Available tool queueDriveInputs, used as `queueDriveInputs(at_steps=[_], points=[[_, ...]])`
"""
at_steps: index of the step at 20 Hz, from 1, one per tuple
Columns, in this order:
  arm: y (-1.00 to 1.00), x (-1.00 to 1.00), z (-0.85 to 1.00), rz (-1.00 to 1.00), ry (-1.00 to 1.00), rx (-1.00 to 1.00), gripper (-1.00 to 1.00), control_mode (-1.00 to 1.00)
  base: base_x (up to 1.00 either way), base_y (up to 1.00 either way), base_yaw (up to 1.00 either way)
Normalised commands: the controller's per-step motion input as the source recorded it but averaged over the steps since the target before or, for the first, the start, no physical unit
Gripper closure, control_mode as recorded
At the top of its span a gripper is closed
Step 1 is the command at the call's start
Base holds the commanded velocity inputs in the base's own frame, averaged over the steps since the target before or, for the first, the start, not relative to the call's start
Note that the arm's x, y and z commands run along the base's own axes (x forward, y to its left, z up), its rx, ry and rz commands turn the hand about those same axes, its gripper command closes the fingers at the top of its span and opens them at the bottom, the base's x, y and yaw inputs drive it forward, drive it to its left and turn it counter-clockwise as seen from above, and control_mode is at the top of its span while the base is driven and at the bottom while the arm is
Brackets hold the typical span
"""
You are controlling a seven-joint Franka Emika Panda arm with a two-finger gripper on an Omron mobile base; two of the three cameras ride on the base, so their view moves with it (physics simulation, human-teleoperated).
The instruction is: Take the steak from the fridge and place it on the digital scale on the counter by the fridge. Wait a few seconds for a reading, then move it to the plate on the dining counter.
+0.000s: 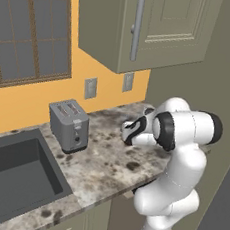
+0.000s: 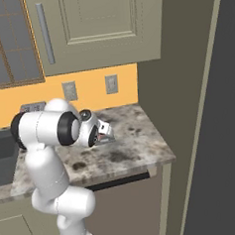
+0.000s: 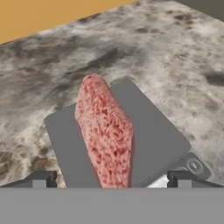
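The steak [image 3: 107, 135], a reddish-pink slab, lies lengthwise on the flat grey digital scale [image 3: 153, 131], which rests on the mottled stone counter [image 3: 175, 52]. My gripper [image 3: 111, 179] hovers just above it, open, its two dark fingertips [image 3: 39, 179] standing wide on either side of the meat without touching it. In the base views the gripper [image 1: 128, 132] [image 2: 105, 132] points down over the counter [image 1: 107, 159] [image 2: 141, 137] near its right end, with a sliver of the steak [image 2: 98, 137] showing beneath the hand. The fridge [image 2: 217, 132] is the dark surface at right. The plate and dining counter are out of view.
A silver toaster [image 1: 68, 125] stands left of the hand, and a dark sink [image 1: 10, 176] lies further left. An olive wall cabinet [image 1: 146, 25] hangs overhead. A tall olive panel [image 2: 182, 85] separates the counter from the fridge.
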Motion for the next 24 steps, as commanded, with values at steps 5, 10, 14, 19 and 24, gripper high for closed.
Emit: queueDriveInputs(at_steps=[5,10,14,19,24], points=[[0.0,0.28,-0.11,0.0,0.0,0.0,-1.0,-1.0,0.0,0.0,0.0],[0.0,0.35,-0.05,0.0,0.0,0.0,-1.0,-1.0,0.0,0.0,0.0],[0.0,0.29,-0.09,0.0,0.01,0.0,-1.0,-1.0,0.0,0.0,0.0],[0.0,0.1,-0.22,0.0,0.02,0.0,-1.0,-1.0,0.0,0.0,0.0],[0.0,0.08,-0.27,0.0,0.03,0.0,-1.0,-1.0,0.0,0.0,0.0]])
